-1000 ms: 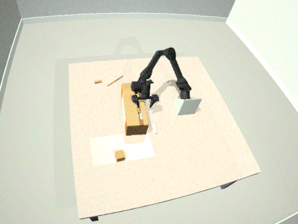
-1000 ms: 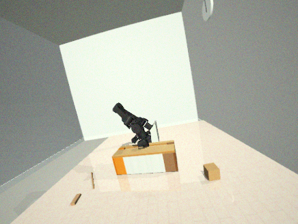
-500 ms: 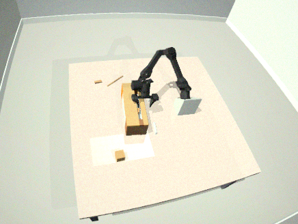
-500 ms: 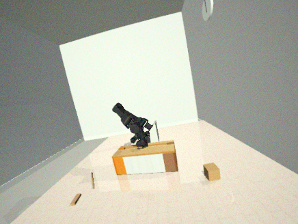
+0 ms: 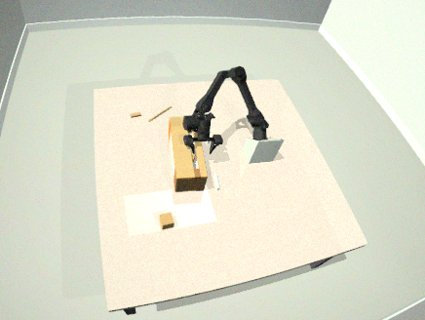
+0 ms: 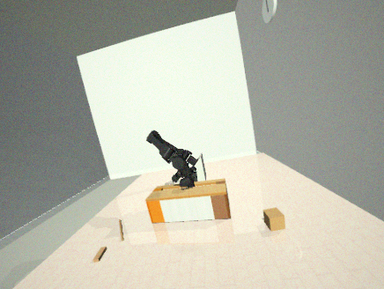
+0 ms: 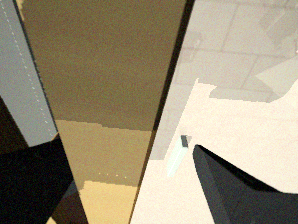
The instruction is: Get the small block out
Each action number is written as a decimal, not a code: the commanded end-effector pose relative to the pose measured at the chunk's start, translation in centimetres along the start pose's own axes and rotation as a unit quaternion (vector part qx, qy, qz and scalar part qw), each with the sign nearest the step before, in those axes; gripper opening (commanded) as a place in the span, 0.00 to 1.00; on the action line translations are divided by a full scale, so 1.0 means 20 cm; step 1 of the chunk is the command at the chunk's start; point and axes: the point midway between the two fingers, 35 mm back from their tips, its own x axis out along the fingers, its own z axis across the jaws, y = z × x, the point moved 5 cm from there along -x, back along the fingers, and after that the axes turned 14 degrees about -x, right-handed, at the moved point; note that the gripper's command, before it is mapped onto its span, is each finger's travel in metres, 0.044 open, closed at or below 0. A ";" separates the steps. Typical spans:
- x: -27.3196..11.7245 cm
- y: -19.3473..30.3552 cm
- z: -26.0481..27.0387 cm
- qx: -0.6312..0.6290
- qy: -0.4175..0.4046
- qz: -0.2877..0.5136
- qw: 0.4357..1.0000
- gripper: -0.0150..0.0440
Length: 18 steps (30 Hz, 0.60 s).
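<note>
From the top view, the gripper (image 5: 203, 141) hung over the top of the box (image 5: 187, 166) with its fingers spread wide and nothing between them, while another small block (image 5: 167, 220) lay out on the table (image 5: 273, 220), well apart from the box's near end. In the exterior view that other block (image 6: 274, 218) stood alone beside the brown end of the box (image 6: 189, 201); it looked like a stiff, light cube with flat faces, probably best pinched from above across two opposite sides. The wrist view showed the box top (image 7: 105, 75), two dark fingers and a small pale piece on the table, with no block in sight.
</note>
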 end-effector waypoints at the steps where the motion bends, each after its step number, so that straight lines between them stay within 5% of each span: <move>1: 0.01 0.02 0.01 0.001 -0.001 0.002 1.000 0.93; 18: 0.00 0.01 0.01 0.001 -0.001 0.001 1.000 0.93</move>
